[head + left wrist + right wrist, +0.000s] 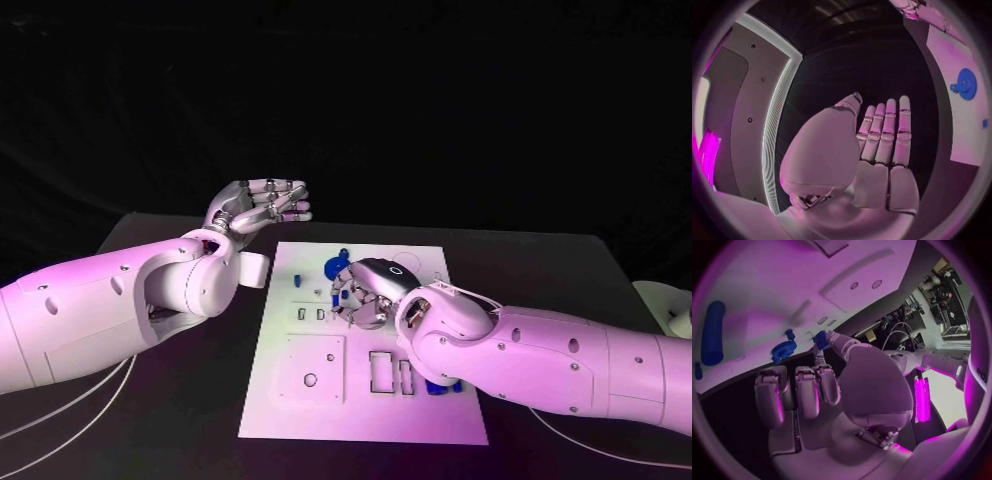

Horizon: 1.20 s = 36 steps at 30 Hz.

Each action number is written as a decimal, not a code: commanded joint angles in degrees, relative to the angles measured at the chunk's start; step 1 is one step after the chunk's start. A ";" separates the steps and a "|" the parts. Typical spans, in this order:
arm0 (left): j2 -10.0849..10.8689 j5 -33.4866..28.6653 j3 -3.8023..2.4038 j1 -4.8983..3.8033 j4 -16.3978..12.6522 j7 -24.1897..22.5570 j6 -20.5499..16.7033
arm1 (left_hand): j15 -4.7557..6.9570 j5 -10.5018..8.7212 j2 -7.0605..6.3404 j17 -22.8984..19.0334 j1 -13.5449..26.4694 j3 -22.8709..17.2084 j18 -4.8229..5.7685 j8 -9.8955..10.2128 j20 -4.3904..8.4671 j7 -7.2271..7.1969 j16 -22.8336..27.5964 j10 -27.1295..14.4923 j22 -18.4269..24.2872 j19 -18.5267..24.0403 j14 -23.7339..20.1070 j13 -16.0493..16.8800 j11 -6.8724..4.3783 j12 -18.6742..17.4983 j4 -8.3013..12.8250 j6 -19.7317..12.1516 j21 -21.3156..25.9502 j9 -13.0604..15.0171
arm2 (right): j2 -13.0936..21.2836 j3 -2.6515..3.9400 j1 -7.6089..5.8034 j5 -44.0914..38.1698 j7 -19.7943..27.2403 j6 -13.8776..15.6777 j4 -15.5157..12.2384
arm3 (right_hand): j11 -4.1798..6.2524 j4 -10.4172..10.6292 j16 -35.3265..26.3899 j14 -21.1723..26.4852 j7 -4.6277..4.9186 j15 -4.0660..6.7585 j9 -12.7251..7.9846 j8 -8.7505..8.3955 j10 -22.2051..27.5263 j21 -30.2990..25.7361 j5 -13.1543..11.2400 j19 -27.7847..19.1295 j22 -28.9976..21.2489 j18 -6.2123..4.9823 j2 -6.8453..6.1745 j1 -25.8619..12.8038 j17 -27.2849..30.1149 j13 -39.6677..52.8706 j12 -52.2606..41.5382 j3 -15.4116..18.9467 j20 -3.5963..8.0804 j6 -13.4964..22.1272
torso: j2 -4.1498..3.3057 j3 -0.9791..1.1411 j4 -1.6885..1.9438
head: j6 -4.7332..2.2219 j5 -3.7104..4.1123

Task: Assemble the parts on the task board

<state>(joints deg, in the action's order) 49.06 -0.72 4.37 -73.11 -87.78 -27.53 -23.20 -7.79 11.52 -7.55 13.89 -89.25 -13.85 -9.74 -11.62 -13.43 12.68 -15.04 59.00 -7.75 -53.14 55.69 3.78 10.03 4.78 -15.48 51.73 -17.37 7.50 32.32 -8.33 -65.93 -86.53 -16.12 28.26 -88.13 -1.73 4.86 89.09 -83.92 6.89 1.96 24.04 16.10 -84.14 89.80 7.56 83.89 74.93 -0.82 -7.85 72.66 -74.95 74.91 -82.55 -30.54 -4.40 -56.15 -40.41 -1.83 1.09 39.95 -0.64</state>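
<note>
The white task board [296, 410] lies in the middle of the black table. My right hand [369, 291] hovers over the board's upper middle and pinches a small blue part [821, 339] between thumb and a fingertip, well above the board [786, 280]. A round blue part [336, 265] [783, 349] sits on the board close beside that hand. A long blue part [712, 332] lies farther along the board. My left hand [261, 206] is raised off the board's far left corner, its fingers [887, 131] stretched out and holding nothing. The round blue part [965, 83] lies well away from it.
The board has rectangular slots [384, 372] and a square plate with holes [312, 368] in its near half. More blue parts [441, 386] lie by my right forearm. Bare black table [188, 400] surrounds the board.
</note>
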 commanded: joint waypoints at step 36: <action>0.30 -0.38 -0.02 -0.05 -0.84 0.12 1.19 | 0.08 -0.14 -0.32 0.11 0.12 -0.15 -0.68 0.13 -0.06 0.00 0.23 0.50 0.08 -0.19 -0.26 0.04 -0.08 -0.22 -0.30 0.15 -0.33 0.01 | -3.49 -0.21 2.48 -6.46 -2.27 -1.78 3.41 | 0.24 0.91 -0.12 -5.40 -0.89 0.29 3.44 2.45 -0.09 0.20 -0.55 6.11 15.07 0.82 -1.28 -1.83 -11.97 7.43 0.57 0.34 0.36 -0.09 | -0.12 0.12 -0.09 | 0.69 -0.39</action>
<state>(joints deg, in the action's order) 49.38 -0.84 4.38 -73.11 -88.45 -27.16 -22.96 -7.79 11.52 -7.55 13.94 -89.26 -13.85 -9.75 -11.62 -13.43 12.68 -15.04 58.99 -7.75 -53.14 55.69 3.78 10.03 4.79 -15.48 51.72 -17.37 7.51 28.93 -8.49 -63.58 -91.80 -17.84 27.31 -84.80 -1.74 5.48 89.09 -83.92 6.62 1.96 24.10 18.53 -84.14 89.75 7.20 83.89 74.90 -0.82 -9.06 71.04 -74.93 74.90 -82.22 -30.19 -4.41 -55.95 -40.53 -1.71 1.02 40.64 -1.04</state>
